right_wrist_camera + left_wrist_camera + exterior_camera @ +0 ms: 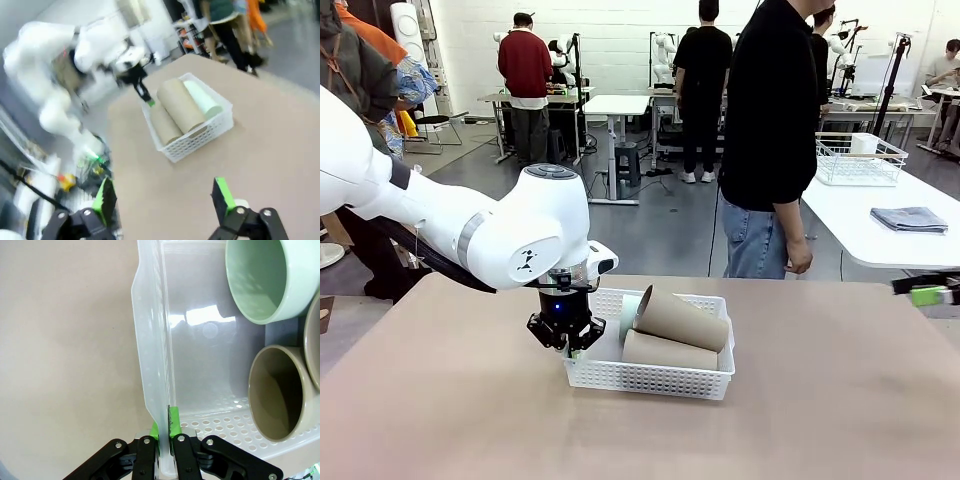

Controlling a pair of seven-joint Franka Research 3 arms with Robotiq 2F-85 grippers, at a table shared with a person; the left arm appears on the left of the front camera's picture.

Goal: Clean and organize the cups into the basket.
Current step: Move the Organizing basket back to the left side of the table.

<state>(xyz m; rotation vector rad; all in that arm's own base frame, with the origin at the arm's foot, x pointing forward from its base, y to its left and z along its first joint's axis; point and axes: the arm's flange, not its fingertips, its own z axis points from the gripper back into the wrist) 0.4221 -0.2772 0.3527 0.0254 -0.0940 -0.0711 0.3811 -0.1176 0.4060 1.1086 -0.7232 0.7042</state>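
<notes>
Left end effector [164, 452]: clenched on the basket's [650, 378] short-end wall; wrist view shows one green pad inside, one outside, thin plastic pinched btwn them.
Right end effector [165, 200]: released, jaws wide, nothing btwn them; hangs over bare bench [820, 420], well apart from basket.
Basket: white lattice, on bench near centre, left arm at its left end.
Cups: three visible, all lying on their sides inside basket. Two tan cups [682, 318] stacked one on the other, mint cup [267, 277] beside them toward the far wall.
Task stage (my read): cups look already loaded; remaining work prob. shifting or straightening the basket.
Risk 1: wall is thin & flexible, so a pull or lift by one end could bend it, or it slips out of the pads.
Risk 2: top tan cup rests loose on the lower one; a tilt or jerk may roll it over the rim.
Risk 3: basket may pivot rather than slide straight, since it's gripped at one end only.
Writing/brands: none legible on cups, basket or arms.
</notes>
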